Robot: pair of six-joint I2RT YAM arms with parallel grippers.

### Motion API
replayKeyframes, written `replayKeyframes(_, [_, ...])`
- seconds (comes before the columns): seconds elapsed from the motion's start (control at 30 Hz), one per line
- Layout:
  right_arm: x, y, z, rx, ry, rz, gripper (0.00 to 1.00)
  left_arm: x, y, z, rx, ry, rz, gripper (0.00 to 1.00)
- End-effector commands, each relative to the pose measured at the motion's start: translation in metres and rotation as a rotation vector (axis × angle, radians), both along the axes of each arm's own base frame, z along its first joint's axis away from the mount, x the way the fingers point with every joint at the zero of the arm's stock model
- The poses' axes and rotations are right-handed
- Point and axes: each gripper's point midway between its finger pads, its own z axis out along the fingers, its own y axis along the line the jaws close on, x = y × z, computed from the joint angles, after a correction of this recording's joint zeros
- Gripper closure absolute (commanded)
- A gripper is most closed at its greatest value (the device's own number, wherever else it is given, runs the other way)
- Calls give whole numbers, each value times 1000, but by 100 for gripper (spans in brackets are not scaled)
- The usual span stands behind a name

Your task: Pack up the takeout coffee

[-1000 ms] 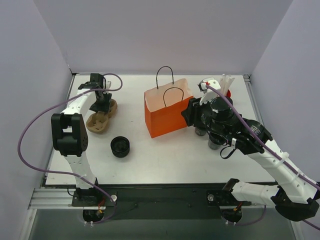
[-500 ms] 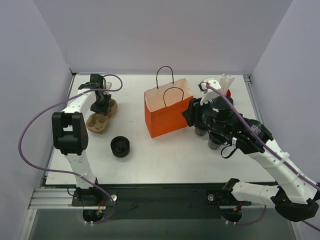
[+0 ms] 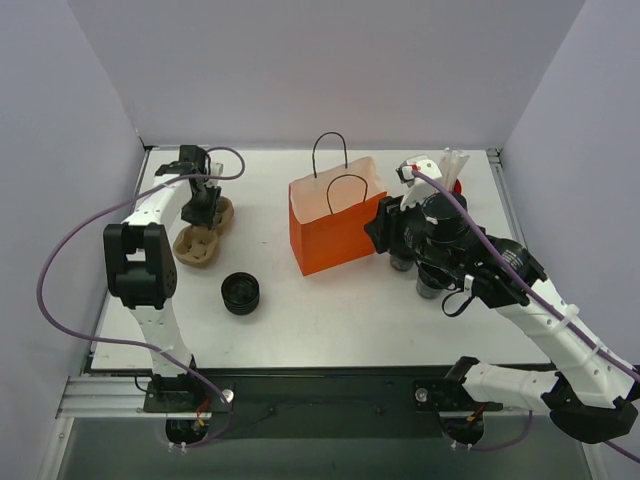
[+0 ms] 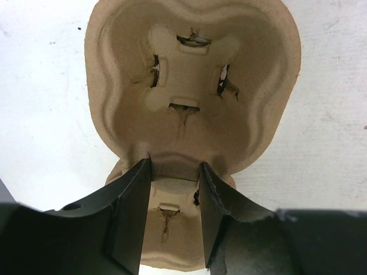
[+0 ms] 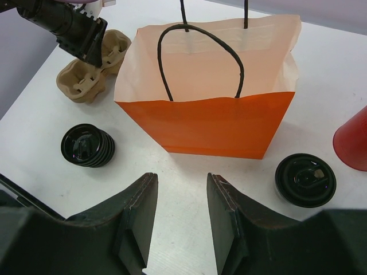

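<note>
1. White table (image 3: 330, 320) lies under both arms; your left gripper (image 4: 174, 166) has its fingers astride the waist of one two-well pulp carrier (image 4: 189, 74), and you cannot tell whether they pinch it.
2. Your right gripper (image 5: 180, 177) has its fingers apart and empty.
3. Two takeout coffees stand near them, outside one orange bag (image 5: 212, 126).
4. One lid stack (image 5: 87, 146) sits farther off.

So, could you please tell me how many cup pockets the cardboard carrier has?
2. One pocket lies just ahead of the left pincer; the other pocket sits beneath it, partly covered by its fingers. No further pocket shows.
</note>
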Motion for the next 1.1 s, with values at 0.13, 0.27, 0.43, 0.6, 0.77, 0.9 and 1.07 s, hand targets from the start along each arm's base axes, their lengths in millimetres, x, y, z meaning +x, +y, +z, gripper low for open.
replayKeyframes(0.13, [2,1,2,18,12,-4,60,7,-1,23,-18,-33,11,65])
replayKeyframes(0.27, [2,2,0,17,15,-3,60,6,-2,22,-25,-26,16,67])
replayKeyframes(0.43, [6,-1,-3,32,34,-46,61,9,-3,39,-24,-46,37,69])
replayKeyframes(0.6, [17,-10,2,109,62,-175,63,22,-5,90,-19,-133,48,69])
replayKeyframes(0.77, [30,-22,4,128,75,-292,63,29,-30,135,-97,-231,-1,69])
replayKeyframes(0.9, [62,-34,7,102,43,-456,64,23,-70,159,-217,-292,-66,70])
replayKeyframes(1.07, [88,-43,28,234,38,-620,60,12,-138,192,-270,-354,-196,70])
